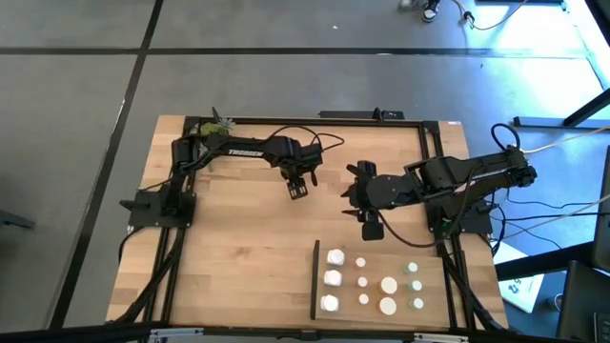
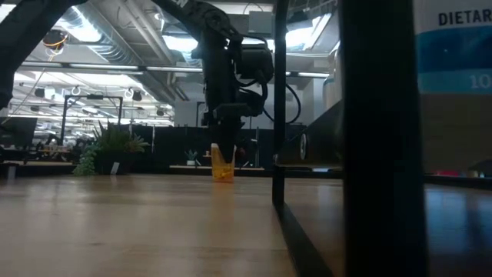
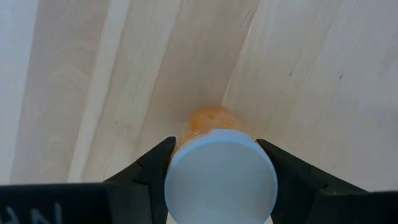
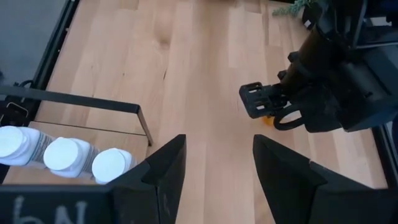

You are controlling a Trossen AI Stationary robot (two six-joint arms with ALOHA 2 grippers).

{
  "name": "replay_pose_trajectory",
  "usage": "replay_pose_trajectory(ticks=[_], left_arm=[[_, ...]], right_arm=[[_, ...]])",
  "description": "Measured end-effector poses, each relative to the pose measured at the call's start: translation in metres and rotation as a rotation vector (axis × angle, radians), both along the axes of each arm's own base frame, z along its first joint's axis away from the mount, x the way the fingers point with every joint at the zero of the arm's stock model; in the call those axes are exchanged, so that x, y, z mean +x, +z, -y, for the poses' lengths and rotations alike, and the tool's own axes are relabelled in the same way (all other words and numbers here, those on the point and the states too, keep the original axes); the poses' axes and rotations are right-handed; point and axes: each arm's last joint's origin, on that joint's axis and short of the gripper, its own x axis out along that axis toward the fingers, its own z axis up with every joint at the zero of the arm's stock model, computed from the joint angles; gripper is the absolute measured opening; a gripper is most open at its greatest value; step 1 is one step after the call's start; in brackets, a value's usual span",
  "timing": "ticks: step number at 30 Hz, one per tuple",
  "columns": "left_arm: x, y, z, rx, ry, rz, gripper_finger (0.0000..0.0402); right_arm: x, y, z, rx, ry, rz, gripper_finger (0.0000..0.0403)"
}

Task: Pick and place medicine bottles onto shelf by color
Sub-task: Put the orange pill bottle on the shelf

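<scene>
My left gripper (image 1: 297, 187) is at mid-table, pointing down, shut on a small orange bottle with a white cap (image 3: 221, 174). The low view shows the orange bottle (image 2: 222, 165) upright under the gripper, at the tabletop. My right gripper (image 1: 370, 229) hangs open and empty just beyond the shelf's far edge; its fingers (image 4: 163, 171) stand apart over bare wood. The shelf (image 1: 434, 286), a light-wood panel with a black strip (image 1: 315, 281) along its left edge, lies at the near right. It carries several white bottles (image 1: 333, 278), some with pale green tops (image 1: 416, 285). My left gripper pinches the orange bottle's white cap (image 3: 177, 163) between its two fingers, one on each side of the cap's round rim. The fingers come from above, pointing down. The bottle stands upright below them; whether its base rests on the table or is just clear of it cannot be told.
A small green plant (image 1: 212, 126) stands at the table's far left corner. Black frame rails (image 1: 424, 152) run along the table's sides and far edge. In the right wrist view, three large white bottles (image 4: 65, 155) stand in a row in front of the shelf's black strip (image 4: 81, 99).
</scene>
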Motion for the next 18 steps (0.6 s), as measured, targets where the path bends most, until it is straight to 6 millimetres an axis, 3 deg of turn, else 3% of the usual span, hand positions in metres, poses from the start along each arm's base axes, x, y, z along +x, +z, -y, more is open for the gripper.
replay_pose_trajectory(ticks=[18], left_arm=[[0.0009,0.0000,0.0007,-0.029,-0.008,0.015,0.0186]], right_arm=[[0.0002,-0.0001,-0.0001,0.002,0.001,0.001,0.0188]])
